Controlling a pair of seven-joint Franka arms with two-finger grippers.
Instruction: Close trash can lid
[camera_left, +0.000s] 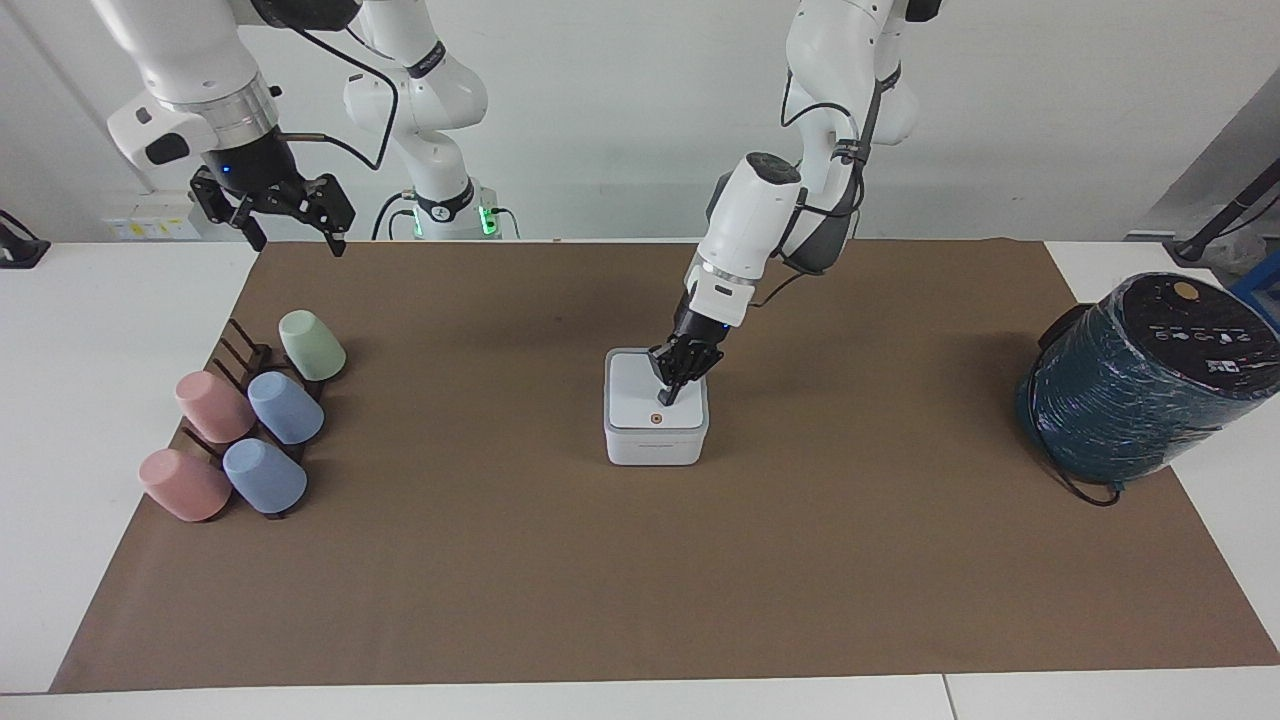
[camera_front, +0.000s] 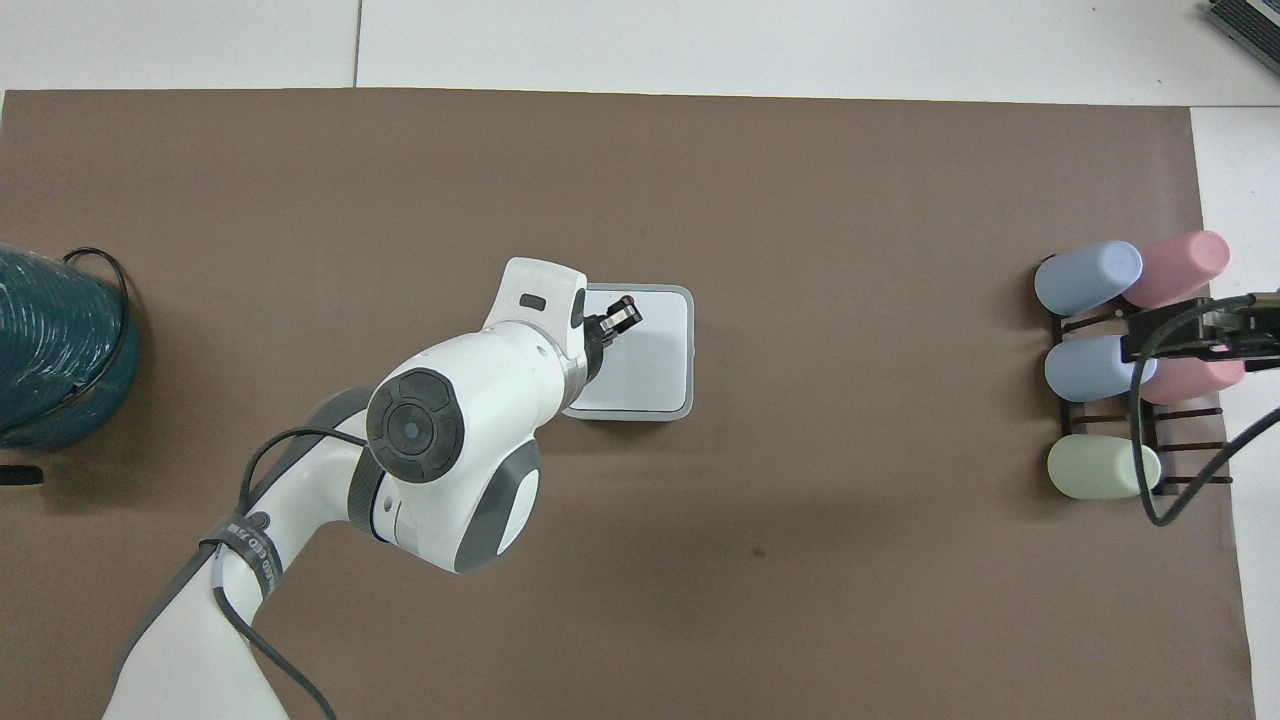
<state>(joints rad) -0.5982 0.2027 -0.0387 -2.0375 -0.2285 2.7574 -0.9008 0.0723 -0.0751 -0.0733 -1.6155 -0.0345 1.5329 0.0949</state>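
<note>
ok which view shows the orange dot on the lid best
The facing view: the orange dot shows plainly on the lid, just clear of the left gripper tip. In the overhead view the left gripper covers the spot, so no dot shows there.

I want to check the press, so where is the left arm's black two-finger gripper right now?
In the facing view the left gripper is down on the flat white square lid of the small white trash can mid-mat, fingers together, just above the lid's orange dot.
</note>
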